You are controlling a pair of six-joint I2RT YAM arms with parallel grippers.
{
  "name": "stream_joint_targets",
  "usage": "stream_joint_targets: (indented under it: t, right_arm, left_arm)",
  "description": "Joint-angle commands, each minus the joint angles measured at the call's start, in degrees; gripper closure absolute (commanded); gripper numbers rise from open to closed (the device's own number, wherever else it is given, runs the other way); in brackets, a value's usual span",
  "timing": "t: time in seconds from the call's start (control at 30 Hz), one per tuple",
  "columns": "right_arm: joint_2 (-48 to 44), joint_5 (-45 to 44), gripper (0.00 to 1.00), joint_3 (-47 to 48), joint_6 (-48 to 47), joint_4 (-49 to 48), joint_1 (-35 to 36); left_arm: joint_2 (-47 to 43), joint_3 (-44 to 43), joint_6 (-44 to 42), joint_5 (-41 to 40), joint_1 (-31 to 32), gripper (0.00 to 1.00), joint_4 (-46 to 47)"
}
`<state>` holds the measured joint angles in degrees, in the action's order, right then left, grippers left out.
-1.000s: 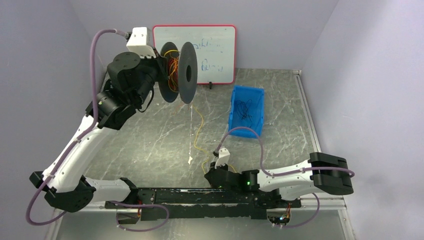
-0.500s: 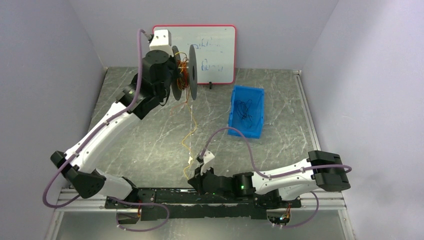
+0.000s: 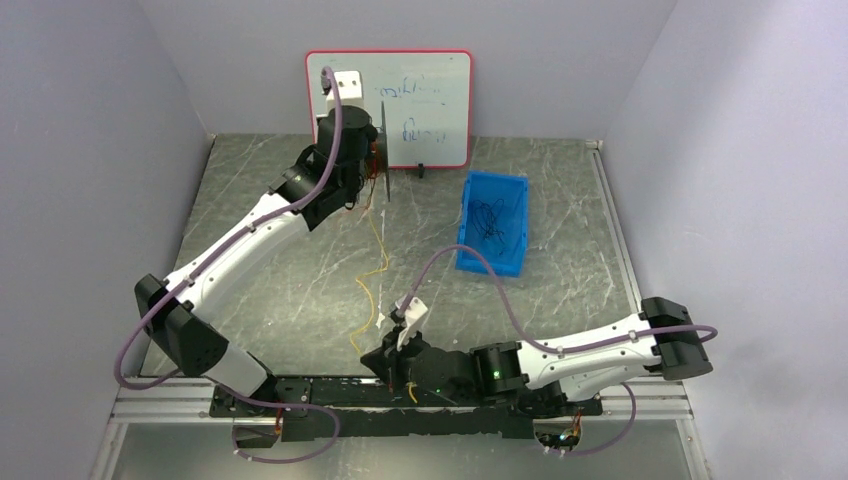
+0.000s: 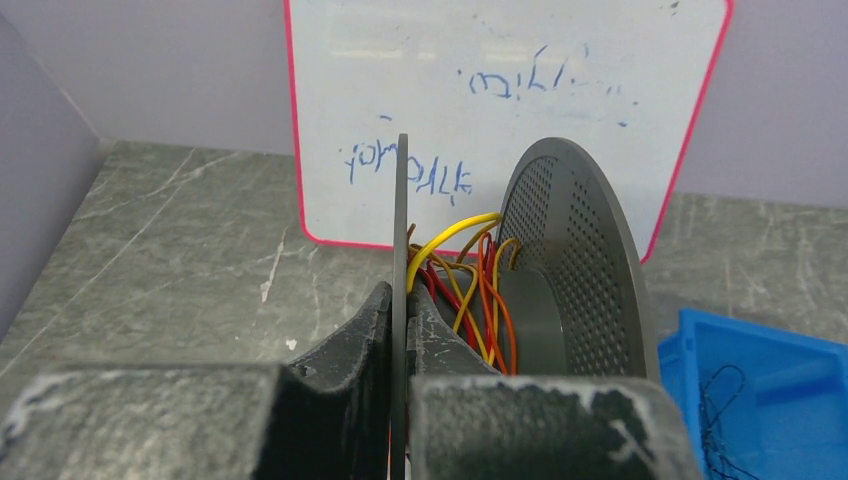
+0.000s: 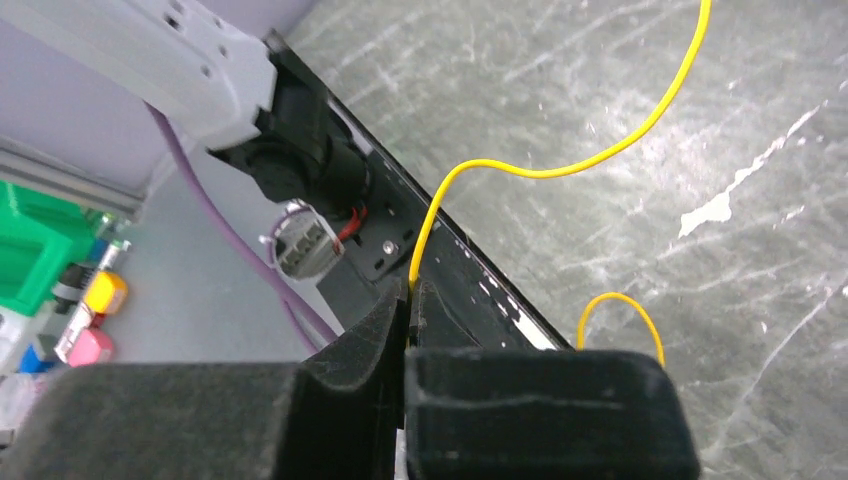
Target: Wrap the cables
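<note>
One whiteboard (image 4: 520, 120) (upright) behind spool (image 4: 585, 250), cables (image 4: 468, 285).

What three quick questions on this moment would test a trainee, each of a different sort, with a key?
1. True or false: the right claw is shut on the yellow cable.
2. Pick one: the left claw grips the spool by A) the edge of its near flange, B) its hub, C) the wound wires.
3. In a few words: what lies inside the blue bin?

Key: 1 true. 2 A. 3 a tangle of thin dark wire.
</note>
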<state>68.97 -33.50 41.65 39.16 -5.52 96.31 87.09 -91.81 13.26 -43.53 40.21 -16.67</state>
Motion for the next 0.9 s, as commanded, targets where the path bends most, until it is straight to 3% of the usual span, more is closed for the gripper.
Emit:
stream_joint_targets:
  t: [0.0,0.6,0.87]
  right_arm:
    - [-2.8,-3.0,1.0,4.5,-3.4,3.0,4.9]
    - [-4.3,-19.3,1.0,36.4,-12.6,39.1,10.0]
    - [-4.4,-21.2,1.0,46.9,-22.1,37.7,10.0]
  left_arm:
    - [1.5,1.2,0.3,-3.7,-0.3,0.93,5.7]
    - [2.1,13.7,6.0,-5.1,-0.2,0.93,6.6]
    - [2.2,17.7,7.0,-5.0,0.2,0.93,6.9]
